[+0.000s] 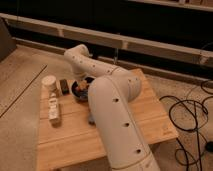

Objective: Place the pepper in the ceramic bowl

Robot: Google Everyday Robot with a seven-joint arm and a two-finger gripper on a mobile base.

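Observation:
The ceramic bowl (79,95) is small, round and dark. It stands on the wooden table (145,112), left of the middle and just right of a cream cup (49,82). My white arm bends over the table and comes down onto the bowl. My gripper (82,87) is at the bowl's mouth, and the arm hides part of the bowl. A small orange-brown thing (80,88), perhaps the pepper, shows inside the bowl at the gripper. I cannot tell whether it is held.
A small dark block (64,86) stands between the cup and the bowl. A white bottle (53,110) lies near the table's left edge. Black cables (191,117) lie on the floor to the right. Dark shelving runs along the back.

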